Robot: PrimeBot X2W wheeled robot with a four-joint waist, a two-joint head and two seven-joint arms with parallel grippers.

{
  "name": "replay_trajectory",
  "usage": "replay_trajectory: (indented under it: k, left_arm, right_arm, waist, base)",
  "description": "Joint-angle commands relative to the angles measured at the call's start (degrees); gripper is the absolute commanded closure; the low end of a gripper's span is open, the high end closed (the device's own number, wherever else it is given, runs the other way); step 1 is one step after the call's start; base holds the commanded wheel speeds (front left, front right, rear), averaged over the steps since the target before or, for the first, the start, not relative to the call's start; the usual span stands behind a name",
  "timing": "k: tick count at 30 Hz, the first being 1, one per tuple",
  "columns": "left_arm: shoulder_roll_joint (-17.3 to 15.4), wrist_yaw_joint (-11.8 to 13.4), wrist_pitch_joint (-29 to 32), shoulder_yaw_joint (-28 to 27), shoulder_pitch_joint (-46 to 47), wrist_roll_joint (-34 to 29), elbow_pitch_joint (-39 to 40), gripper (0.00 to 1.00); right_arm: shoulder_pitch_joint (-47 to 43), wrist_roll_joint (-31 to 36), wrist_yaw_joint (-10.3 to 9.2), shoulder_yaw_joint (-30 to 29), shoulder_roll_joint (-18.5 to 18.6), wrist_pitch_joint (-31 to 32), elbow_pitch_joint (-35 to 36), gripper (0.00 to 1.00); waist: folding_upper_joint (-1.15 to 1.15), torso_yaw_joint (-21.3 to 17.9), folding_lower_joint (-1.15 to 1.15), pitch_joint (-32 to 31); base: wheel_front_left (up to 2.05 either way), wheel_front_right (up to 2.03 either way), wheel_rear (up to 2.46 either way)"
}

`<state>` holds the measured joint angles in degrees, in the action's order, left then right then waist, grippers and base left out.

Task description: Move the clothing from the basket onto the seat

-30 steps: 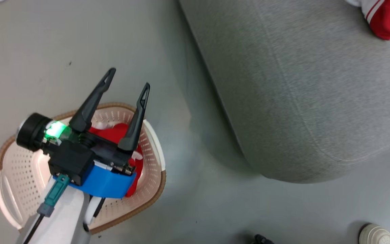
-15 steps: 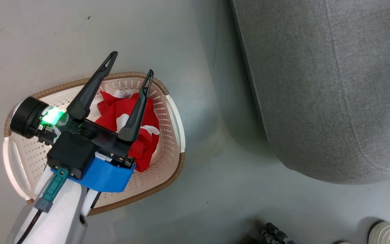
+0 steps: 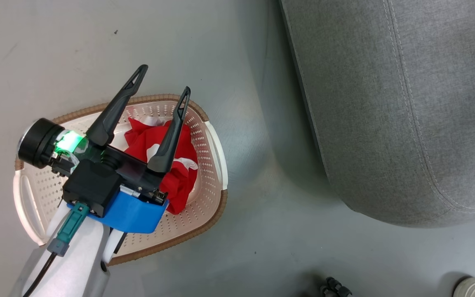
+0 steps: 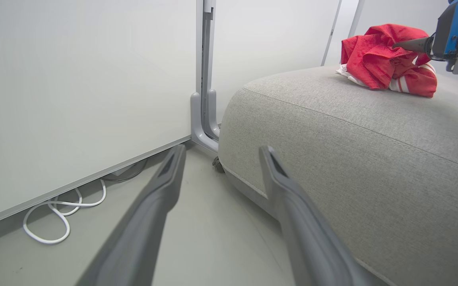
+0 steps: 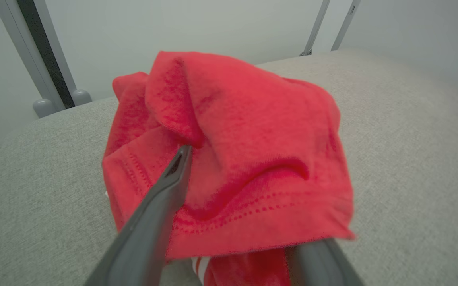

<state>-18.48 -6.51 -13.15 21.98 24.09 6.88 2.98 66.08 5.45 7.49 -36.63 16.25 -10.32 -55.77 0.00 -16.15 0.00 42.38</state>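
On the grey woven seat (image 4: 372, 131), my right hand (image 5: 249, 198) sits released around red clothing (image 5: 253, 119); my left hand (image 3: 163, 80) hangs spread above the basket (image 3: 208, 185).

i find no words, numbers, brands or signs i can read: none on the basket (image 3: 217, 153), none on the red clothing (image 3: 183, 183), none on the seat (image 3: 386, 103).

Two garments (image 3: 179, 189) (image 4: 376, 55), one basket (image 3: 208, 173), one seat (image 3: 386, 103)
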Motion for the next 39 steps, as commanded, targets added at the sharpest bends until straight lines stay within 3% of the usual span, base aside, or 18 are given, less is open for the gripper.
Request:
replay_trajectory:
  k: [1,14,26,31,39]
  left_arm:
    - [-0.1,0.4,-0.2,0.0,0.9,0.1,-0.2,0.0]
    - [0.8,0.6,-1.1,0.7,1.2,1.2,-2.3,0.0]
    - [3.8,1.5,-2.0,0.1,-2.1,3.5,-6.2,0.0]
    - [5.7,1.9,-2.1,-1.4,-5.1,4.6,-7.1,0.0]
    - [8.2,2.2,-2.1,-5.6,-12.0,6.0,-9.4,0.0]
  right_arm:
    - [0.6,0.4,0.01,-0.1,0.4,-0.3,-0.5,0.0]
    - [-0.8,2.4,0.01,0.7,1.0,-2.6,-4.1,0.0]
    - [-7.9,0.4,0.01,7.3,-0.5,-4.6,-5.7,0.0]
    - [-13.4,-1.8,0.01,12.4,-1.7,-4.9,-3.2,0.0]
    - [-26.7,-6.0,0.02,19.8,-4.8,-4.9,8.4,0.0]
  waist:
    - [0.0,0.0,0.0,-0.2]
    - [0.0,0.2,0.0,-3.2]
    - [0.0,1.4,0.0,-12.9]
    - [0.0,2.3,0.0,-18.5]
    - [0.0,2.6,0.0,-27.9]
  base:
    - [0.0,0.0,0.0]
    - [0.0,0.0,0.0]
    - [0.0,0.0,0.0]
    - [0.0,0.0,0.0]
    - [0.0,0.0,0.0]
